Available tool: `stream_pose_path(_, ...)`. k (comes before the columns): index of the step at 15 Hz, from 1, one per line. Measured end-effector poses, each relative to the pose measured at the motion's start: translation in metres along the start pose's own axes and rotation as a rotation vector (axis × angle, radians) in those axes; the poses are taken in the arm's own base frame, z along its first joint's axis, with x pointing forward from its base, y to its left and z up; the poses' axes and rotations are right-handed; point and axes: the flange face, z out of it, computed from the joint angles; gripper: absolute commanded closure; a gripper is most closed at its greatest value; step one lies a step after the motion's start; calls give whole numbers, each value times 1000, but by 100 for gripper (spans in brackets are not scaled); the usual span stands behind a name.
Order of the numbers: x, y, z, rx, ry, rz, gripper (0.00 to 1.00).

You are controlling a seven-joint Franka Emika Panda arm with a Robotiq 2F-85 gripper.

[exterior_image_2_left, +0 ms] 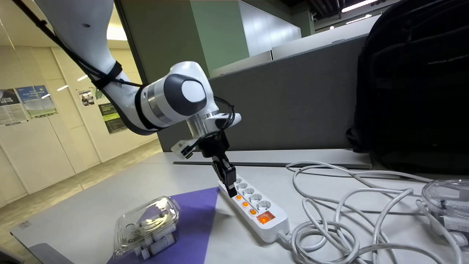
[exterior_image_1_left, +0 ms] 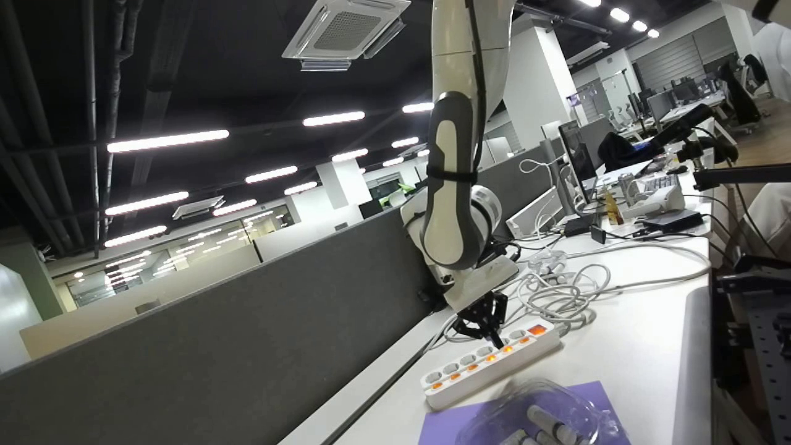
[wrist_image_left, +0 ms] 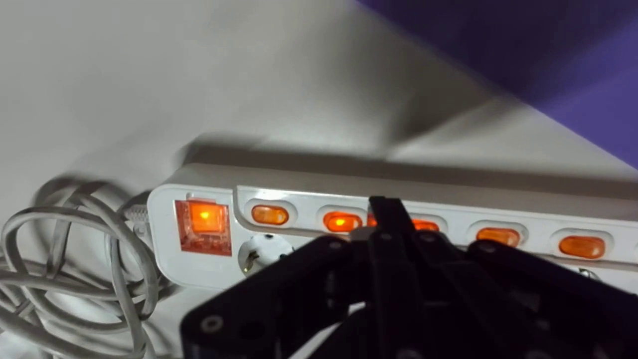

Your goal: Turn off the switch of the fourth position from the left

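Note:
A white power strip (exterior_image_1_left: 494, 374) lies on the table; it also shows in an exterior view (exterior_image_2_left: 246, 212) and the wrist view (wrist_image_left: 299, 194). It carries a row of small orange switches beside round sockets, and a large lit main switch (wrist_image_left: 204, 219) at the cord end. The fourth small switch (exterior_image_1_left: 491, 358), counted from the left there, glows. In the wrist view this switch (wrist_image_left: 426, 225) is partly hidden behind my fingertips. The neighbouring switch (wrist_image_left: 342, 222) also glows. My gripper (wrist_image_left: 392, 209) is shut and empty, pointing down over the strip; contact with the switch cannot be told.
A purple sheet (exterior_image_2_left: 196, 220) and a clear plastic box (exterior_image_2_left: 146, 227) with vials lie beside the strip. Loose grey cable (exterior_image_2_left: 329, 234) coils at its cord end. A dark partition (exterior_image_1_left: 278, 346) stands behind the table. A black backpack (exterior_image_2_left: 414, 91) stands by the partition.

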Motion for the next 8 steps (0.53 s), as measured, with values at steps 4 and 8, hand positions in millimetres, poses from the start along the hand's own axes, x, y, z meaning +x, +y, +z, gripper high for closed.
stream_pose_path(4, 6, -6, 1, 20, 0, 29, 100)
stream_pose_path(8, 11, -14, -5, 35, 11, 35, 100)
